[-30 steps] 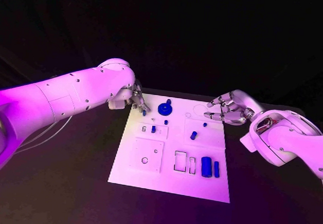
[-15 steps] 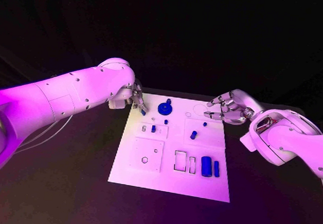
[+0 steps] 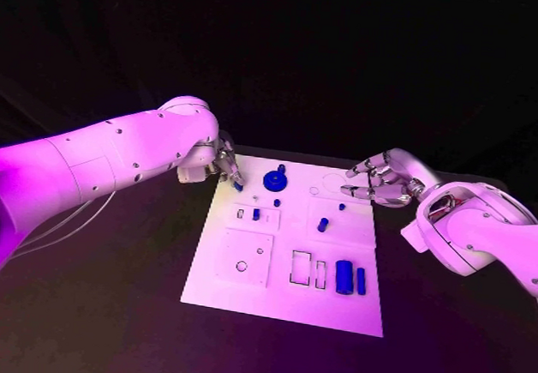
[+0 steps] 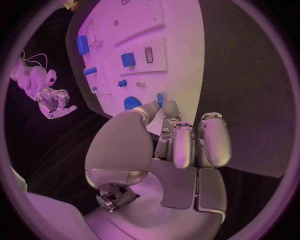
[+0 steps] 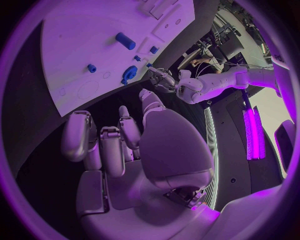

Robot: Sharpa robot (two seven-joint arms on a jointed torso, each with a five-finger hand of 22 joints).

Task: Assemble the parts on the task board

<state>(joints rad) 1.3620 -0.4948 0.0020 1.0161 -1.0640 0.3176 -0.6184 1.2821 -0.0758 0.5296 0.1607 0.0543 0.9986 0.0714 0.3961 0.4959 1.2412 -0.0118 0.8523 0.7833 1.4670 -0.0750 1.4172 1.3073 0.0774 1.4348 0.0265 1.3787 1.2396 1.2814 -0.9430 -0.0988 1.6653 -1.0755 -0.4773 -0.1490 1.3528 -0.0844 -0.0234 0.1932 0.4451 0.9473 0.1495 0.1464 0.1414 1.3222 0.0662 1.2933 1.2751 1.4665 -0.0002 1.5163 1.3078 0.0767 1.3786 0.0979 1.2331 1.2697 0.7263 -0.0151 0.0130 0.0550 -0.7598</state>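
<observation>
My left hand (image 3: 225, 168) sits at the far left corner of the task board (image 3: 243, 292). In the left wrist view its fingertips (image 4: 164, 106) pinch a small blue part (image 4: 160, 97) against the board's edge; the remaining fingers lie close together alongside. My right hand (image 3: 378, 182) hovers over the board's far right corner, fingers curled inward with nothing visible between them.

The task board is a white rectangular plate in the middle of the black table (image 3: 100, 312). Taking the board's centre as the dial in the head view:
- 12 o'clock: a round blue gear-like part (image 3: 274, 182), just beside my left hand.
- 1 o'clock: a small blue peg (image 3: 340, 207), near my right hand.
- Centre: three small blue pieces (image 3: 256, 214), one of them (image 3: 322, 225) on the raised right panel.
- 4 o'clock: a wide blue block (image 3: 343, 277) and a narrow blue bar (image 3: 360, 281), side by side and next to two empty rectangular slots (image 3: 300, 269).
- 8 o'clock: a square raised panel (image 3: 244, 256) with a small oval hole.

The table surface is matte black. The background behind it is dark. A cable (image 3: 62, 224) hangs below my left arm at 9 o'clock.
</observation>
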